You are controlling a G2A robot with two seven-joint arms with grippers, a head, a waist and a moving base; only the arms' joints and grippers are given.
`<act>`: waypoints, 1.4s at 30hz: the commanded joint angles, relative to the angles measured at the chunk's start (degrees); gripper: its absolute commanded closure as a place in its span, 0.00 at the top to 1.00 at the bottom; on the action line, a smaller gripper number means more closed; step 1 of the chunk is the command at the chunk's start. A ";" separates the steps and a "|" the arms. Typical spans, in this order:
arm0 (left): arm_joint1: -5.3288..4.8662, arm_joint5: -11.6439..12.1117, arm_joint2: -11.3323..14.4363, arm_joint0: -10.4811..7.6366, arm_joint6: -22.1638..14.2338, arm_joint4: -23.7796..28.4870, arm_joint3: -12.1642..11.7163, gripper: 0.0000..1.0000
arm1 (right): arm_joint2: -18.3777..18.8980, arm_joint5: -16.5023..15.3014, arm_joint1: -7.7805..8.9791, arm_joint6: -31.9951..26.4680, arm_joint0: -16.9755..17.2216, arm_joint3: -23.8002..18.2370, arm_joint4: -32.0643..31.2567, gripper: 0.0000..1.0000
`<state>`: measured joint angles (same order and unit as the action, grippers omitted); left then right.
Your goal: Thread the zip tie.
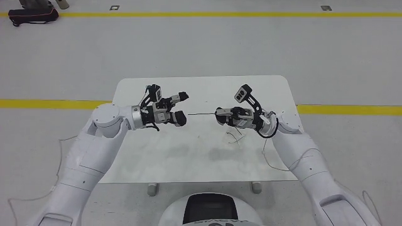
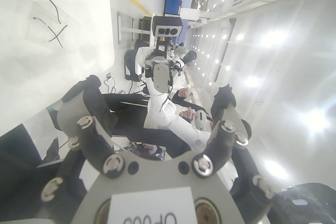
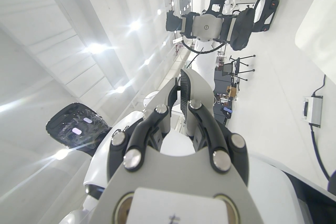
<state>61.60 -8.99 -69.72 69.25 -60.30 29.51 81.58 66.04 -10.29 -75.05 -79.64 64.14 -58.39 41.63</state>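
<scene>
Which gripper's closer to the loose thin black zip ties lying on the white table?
Right. The right gripper hangs just beyond the loose thin black zip ties, on their far side from the robot; the left gripper is farther off, on the robot's left.

Above table [image 1: 132, 157], left of centre: left gripper [image 1: 181, 107]. Right of centre, level with it and facing it: right gripper [image 1: 219, 115]. Between them, off table surface: zip tie [image 1: 201, 113], one end pinched in right gripper, other end beside left gripper's near finger, possibly touching, hard to tell. On table, just beside right gripper toward near edge: loose ties [image 1: 235, 138], crossed over one another. Behind table, on floor at far left: bag [image 1: 31, 9].
</scene>
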 commanded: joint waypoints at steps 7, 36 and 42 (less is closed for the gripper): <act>0.07 -0.23 0.61 0.41 -1.37 3.95 -1.07 1.00 | -0.17 -0.25 0.06 0.11 1.22 0.29 1.52 0.00; 0.83 6.42 4.41 -0.29 -3.47 13.06 -2.69 1.00 | -5.12 -3.78 0.96 4.54 2.98 -4.33 7.27 0.00; 0.97 10.70 4.27 0.09 0.36 13.30 -1.51 1.00 | -5.31 -5.23 0.70 5.59 3.09 -4.51 7.74 0.00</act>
<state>62.60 1.00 -65.25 69.25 -61.19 43.23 79.41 60.66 -15.12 -74.33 -74.08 67.26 -62.78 49.30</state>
